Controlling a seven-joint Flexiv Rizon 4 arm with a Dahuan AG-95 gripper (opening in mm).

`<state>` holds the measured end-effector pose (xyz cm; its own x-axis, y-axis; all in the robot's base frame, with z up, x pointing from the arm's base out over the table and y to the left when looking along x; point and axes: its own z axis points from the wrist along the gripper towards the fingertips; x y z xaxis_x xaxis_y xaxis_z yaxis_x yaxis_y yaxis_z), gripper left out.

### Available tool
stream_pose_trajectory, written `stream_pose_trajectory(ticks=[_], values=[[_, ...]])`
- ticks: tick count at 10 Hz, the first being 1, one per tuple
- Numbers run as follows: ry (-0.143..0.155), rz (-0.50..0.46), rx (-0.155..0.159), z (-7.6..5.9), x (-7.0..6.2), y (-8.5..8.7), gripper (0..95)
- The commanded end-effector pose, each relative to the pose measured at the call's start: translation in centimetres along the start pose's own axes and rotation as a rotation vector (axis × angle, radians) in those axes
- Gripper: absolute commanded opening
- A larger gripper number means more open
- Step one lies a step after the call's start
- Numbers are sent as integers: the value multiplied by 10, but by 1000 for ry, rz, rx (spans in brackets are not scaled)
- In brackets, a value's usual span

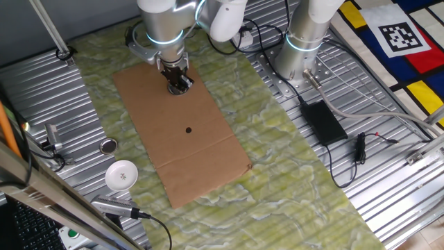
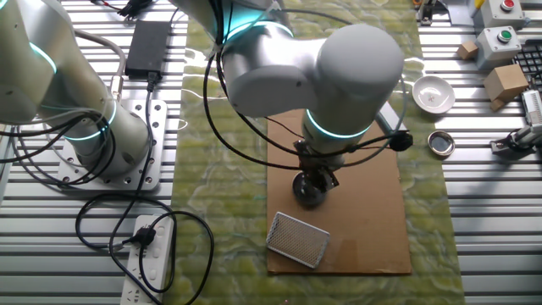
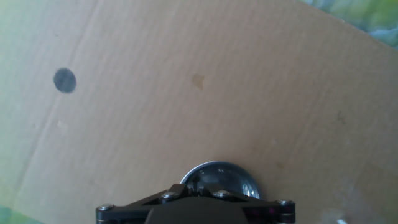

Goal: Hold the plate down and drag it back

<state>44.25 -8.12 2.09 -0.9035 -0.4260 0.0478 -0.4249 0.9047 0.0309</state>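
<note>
The plate [image 3: 239,179] is a small round shiny metal disc lying on the brown cardboard sheet [image 3: 249,93]. My gripper [image 3: 208,188] stands straight over it, fingers together, tips down on the disc's top; most of the disc is hidden under the hand. In one fixed view the gripper [image 1: 180,85] is at the far end of the cardboard [image 1: 201,160], covering the plate. In the other fixed view the plate [image 2: 307,196] shows as a dark round shape under the gripper [image 2: 312,180]. A black dot [image 1: 189,129] marks the middle of the cardboard, and it also shows in the hand view [image 3: 64,80].
A white round dish [image 1: 121,174] and a second small metal disc [image 1: 108,146] lie on the ribbed metal table beside the cardboard. A perforated metal block [image 2: 296,240] lies on the cardboard's end. A black power brick [image 1: 322,121] and cables lie by the arm's base [image 1: 302,48].
</note>
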Motion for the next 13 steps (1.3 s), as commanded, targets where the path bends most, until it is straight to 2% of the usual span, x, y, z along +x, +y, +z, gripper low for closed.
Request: stream_pose_trajectory(ticks=[1,8,11,13], values=[[-2,18,-4,-4,-3,7,0],[-19,69,-12,-1,-8,23,0],[-31,126,-41,-1,-10,32,0],[-35,162,-60,-7,-12,43,0]])
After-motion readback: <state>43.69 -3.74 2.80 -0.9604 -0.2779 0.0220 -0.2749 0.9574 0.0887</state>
